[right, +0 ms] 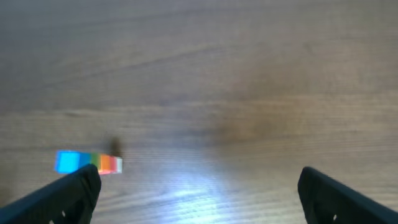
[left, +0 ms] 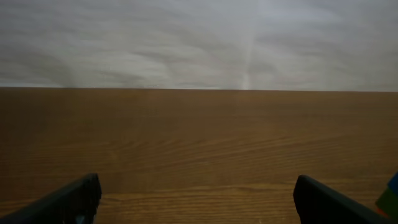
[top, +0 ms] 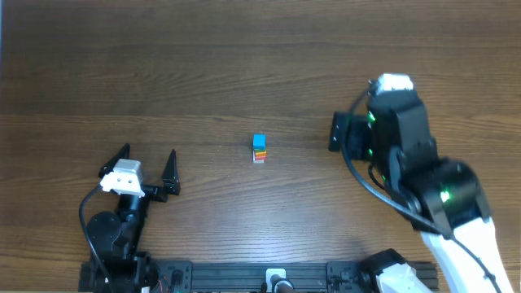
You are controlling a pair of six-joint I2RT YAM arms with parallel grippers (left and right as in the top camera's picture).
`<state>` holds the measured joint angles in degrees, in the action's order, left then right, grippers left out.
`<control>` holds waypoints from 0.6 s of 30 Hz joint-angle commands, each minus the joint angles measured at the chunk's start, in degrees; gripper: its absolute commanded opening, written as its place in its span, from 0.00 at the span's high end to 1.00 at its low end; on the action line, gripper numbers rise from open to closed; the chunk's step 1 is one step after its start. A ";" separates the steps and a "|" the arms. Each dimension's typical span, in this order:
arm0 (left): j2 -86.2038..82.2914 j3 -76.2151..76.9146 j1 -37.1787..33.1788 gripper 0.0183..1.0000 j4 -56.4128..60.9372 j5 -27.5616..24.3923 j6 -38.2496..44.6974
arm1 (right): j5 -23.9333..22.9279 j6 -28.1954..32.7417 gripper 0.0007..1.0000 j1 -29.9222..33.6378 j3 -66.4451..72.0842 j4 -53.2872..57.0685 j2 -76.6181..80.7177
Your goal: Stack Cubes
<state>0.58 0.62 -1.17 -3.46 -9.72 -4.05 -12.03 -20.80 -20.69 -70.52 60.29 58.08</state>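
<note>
A small stack of cubes (top: pixel 259 149) stands at the table's middle, blue on top with green, orange and red below. In the right wrist view the stack (right: pixel 88 162) appears far off beside one finger. My right gripper (top: pixel 336 132) hangs lifted to the right of the stack, open (right: pixel 199 186), holding nothing. My left gripper (top: pixel 148 155) rests low at the front left, well left of the stack, open and empty (left: pixel 196 193). A sliver of the stack (left: pixel 392 193) peeks in at the left wrist view's edge.
The wooden table (top: pixel 244 65) stretches bare behind and around the stack. The arm bases and a black rail (top: pixel 260 277) run along the front edge. A pale wall (left: pixel 199 37) rises beyond the table's far edge.
</note>
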 commanded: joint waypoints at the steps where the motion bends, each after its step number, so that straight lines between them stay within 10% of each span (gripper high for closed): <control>1: -0.31 -0.31 -0.35 0.00 -0.02 -0.74 0.83 | 4.79 5.29 0.01 5.40 13.90 -10.36 -11.32; 18: -0.31 -0.31 -0.35 0.00 -0.02 -0.74 0.83 | 10.38 8.72 0.01 18.75 47.39 -30.49 -44.13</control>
<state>0.58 0.62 -1.17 -3.49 -9.72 -4.05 -5.10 -13.23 -3.90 -25.23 31.05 17.85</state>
